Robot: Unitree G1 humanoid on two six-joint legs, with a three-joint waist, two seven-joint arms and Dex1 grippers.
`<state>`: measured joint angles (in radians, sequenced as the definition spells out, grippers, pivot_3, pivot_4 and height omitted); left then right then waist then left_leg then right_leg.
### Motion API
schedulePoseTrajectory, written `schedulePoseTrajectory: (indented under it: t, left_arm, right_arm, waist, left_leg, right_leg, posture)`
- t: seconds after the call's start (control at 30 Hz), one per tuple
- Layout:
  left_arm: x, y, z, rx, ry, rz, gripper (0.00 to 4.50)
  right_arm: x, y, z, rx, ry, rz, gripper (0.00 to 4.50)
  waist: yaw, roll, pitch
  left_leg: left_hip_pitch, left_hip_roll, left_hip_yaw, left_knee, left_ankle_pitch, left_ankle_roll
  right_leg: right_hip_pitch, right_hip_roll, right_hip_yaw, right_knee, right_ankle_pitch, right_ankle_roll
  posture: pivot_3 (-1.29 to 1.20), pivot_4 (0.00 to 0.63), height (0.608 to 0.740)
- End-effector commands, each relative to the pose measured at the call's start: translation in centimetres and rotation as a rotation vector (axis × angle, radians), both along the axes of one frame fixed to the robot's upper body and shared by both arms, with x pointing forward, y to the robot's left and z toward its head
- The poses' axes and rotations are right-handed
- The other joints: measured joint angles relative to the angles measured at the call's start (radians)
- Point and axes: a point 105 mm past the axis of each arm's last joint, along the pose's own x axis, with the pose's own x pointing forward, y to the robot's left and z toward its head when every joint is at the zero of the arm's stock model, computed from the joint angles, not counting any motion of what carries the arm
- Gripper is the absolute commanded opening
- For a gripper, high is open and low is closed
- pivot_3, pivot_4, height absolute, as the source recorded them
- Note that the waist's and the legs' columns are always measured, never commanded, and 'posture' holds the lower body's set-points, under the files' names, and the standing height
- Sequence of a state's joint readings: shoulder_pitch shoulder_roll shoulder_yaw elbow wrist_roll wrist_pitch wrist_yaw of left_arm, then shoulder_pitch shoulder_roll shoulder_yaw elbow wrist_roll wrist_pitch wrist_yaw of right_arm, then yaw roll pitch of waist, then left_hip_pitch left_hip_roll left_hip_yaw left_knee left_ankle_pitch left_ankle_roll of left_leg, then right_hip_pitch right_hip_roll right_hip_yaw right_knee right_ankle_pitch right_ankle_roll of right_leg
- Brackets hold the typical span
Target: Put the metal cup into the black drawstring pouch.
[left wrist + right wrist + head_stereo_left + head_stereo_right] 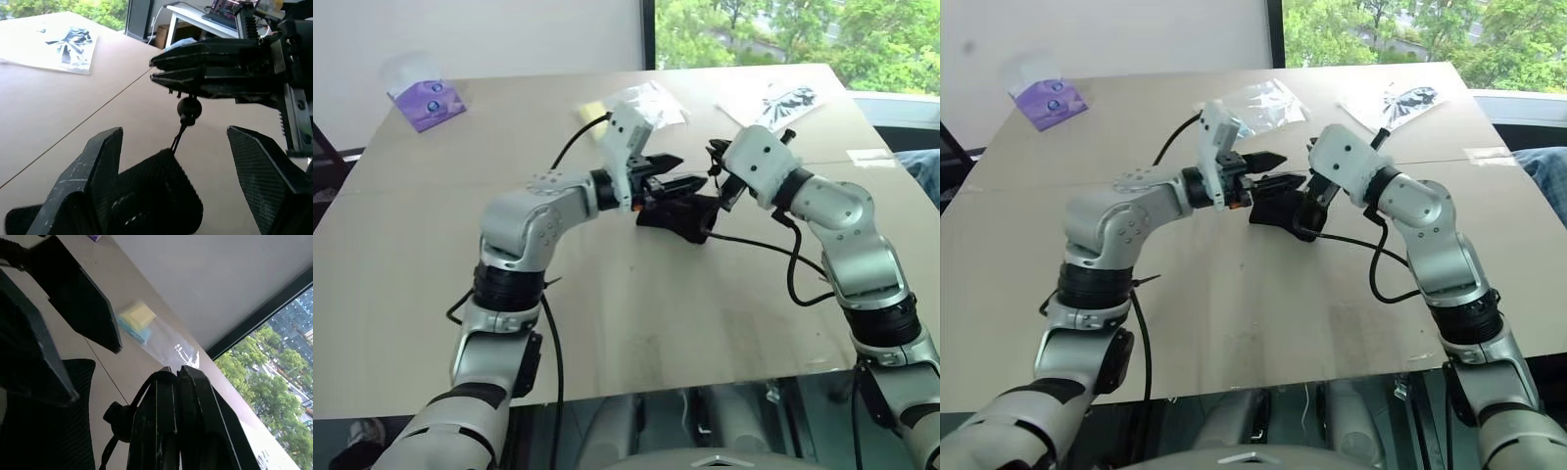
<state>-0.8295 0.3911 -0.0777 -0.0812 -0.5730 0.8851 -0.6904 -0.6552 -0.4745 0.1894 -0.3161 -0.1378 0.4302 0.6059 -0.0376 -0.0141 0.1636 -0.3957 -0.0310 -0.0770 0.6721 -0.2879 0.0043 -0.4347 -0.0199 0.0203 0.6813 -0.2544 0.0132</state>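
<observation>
The right pincer (161, 73), pressed together, pinches the cord (180, 137) of the black pouch (680, 215); the left pincer (671, 174) is spread. Whether the cup is inside is hidden.

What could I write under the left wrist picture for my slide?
The left tool open near the black pouch, while the shut right tool pinches its cord.

Pale wooden table (607, 313), purple packet (429, 101), two clear plastic bags (651, 103), black drawstring pouch (680, 217)
</observation>
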Motion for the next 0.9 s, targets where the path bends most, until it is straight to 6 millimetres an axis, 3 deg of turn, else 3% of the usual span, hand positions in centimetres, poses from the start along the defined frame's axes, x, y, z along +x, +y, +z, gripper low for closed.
schedulePoseTrajectory:
  t: [0.03,0.23,0.33,0.5,0.53,0.7,0.9]
  left_arm:
    - [0.0,-0.8,1.3,-0.028,-0.055,-0.033,3.49]
    - [0.2,-2.0,1.4,-0.034,-0.057,-0.073,3.49]
    - [0.2,-2.6,1.5,-0.046,-0.056,-0.099,2.65]
    - [0.0,-3.3,1.1,-0.03,-0.053,-0.132,0.27]
    - [0.0,-3.5,1.0,-0.027,-0.052,-0.138,0.07]
    - [0.4,-3.6,-0.4,0.031,-0.023,-0.138,0.07]
    - [0.8,-2.7,-2.6,0.089,0.03,-0.114,0.07]
  right_arm:
    - [-1.1,0.4,1.3,-0.013,-0.049,0.021,0.0]
    - [-1.4,0.7,1.4,-0.019,-0.053,0.023,0.0]
    - [-1.5,0.5,1.5,-0.021,-0.054,0.015,0.0]
    - [-1.6,0.4,1.6,-0.021,-0.055,0.007,0.0]
    - [-1.6,0.4,1.7,-0.018,-0.054,0.004,0.0]
    - [-1.0,-1.2,2.4,0.024,-0.062,-0.069,0.0]
    - [0.9,-6.3,3.6,0.082,-0.081,-0.269,0.0]
  waist:
    - [0.0,0.0,0.0]
    - [0.001,0.0,0.0]
    - [0.002,0.0,0.0]
    - [0.001,0.0,0.0]
    - [0.001,0.0,0.0]
    - [0.001,0.0,0.0]
    - [0.003,0.0,0.0]
  left_leg:
    - [0.0,0.0,0.0,0.0,0.0,0.0]
    - [0.0,0.0,0.0,0.001,0.0,0.0]
    - [0.0,0.0,0.0,0.001,0.0,0.0]
    - [0.0,0.0,0.0,0.001,0.0,0.0]
    - [0.0,0.0,0.0,0.001,0.0,0.0]
    - [0.0,0.0,0.0,0.002,0.0,0.0]
    - [0.0,0.0,0.0,0.002,0.0,0.0]
  right_leg:
    - [0.0,0.0,0.0,0.0,0.0,0.0]
    - [0.0,0.0,0.0,0.0,0.0,0.0]
    - [0.0,0.0,0.0,0.0,0.0,0.0]
    - [0.0,0.0,-0.001,0.0,0.0,0.0]
    - [0.0,0.0,-0.001,0.001,0.0,0.0]
    - [0.0,0.0,-0.001,0.001,0.0,0.0]
    - [0.0,0.0,-0.001,0.001,0.0,0.0]
  posture:
    - [0.0,0.15,0.74]
    - [0.0,0.15,0.74]
    - [0.0,0.15,0.74]
    - [0.0,0.15,0.74]
    - [0.0,0.15,0.74]
    - [0.0,0.15,0.74]
    - [0.0,0.15,0.74]
